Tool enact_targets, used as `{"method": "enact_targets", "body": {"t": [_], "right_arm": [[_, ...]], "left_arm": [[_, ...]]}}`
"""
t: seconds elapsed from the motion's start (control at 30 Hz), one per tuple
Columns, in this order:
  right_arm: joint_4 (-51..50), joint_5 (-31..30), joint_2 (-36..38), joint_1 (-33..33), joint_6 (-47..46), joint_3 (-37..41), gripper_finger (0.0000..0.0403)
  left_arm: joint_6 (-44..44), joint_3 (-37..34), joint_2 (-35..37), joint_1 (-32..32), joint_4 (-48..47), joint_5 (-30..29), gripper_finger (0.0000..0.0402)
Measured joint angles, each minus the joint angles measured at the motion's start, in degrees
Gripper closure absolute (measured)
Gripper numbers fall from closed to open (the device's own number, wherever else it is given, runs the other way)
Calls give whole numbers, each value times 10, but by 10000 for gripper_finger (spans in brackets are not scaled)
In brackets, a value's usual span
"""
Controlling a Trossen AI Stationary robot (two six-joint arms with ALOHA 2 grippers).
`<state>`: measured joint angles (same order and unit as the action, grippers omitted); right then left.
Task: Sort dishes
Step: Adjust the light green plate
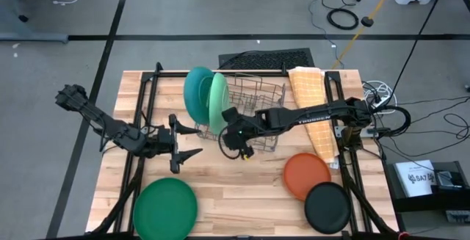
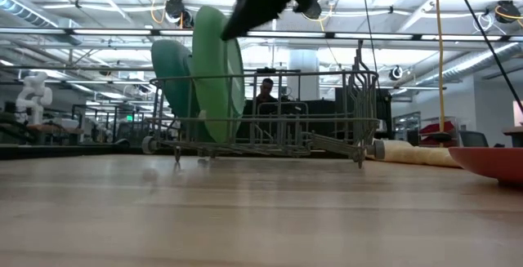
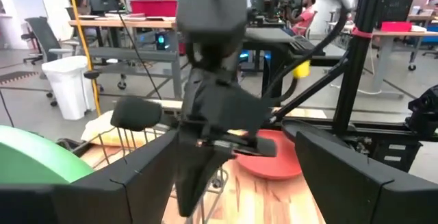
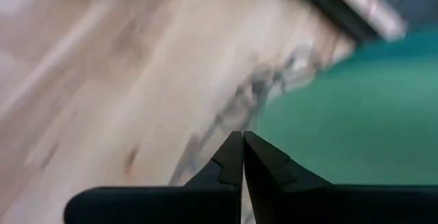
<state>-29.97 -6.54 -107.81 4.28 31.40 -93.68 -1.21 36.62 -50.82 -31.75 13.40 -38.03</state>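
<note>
On the table [image 1: 242, 196], the right gripper [image 1: 236, 146] hung shut and empty just beside the racked light green plate [image 1: 217, 102], the left gripper [image 1: 185, 144] wide open nearby.

Orange plate [image 2: 494, 162] cut off at the low view's edge; right wrist view blurred.

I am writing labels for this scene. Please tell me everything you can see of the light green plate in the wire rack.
The light green plate is round, plain and looks like smooth plastic. It stands on edge at the left end of the grey wire rack, leaning slightly, directly beside the teal plate, which stands on its outer side; the two overlap and may touch. In the low view its lower rim sits among the rack wires. Neither gripper holds it.
</note>
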Motion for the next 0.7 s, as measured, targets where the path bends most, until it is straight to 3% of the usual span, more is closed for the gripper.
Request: {"method": "enact_targets", "body": {"t": [0.4, 0.7], "right_arm": [[158, -46, -50, 2, 79, -1, 399], [171, -191, -63, 3, 90, -1, 399]], "left_arm": [[0, 0, -9, -6, 24, 0, 100], [0, 0, -9, -7, 26, 0, 100]]}}
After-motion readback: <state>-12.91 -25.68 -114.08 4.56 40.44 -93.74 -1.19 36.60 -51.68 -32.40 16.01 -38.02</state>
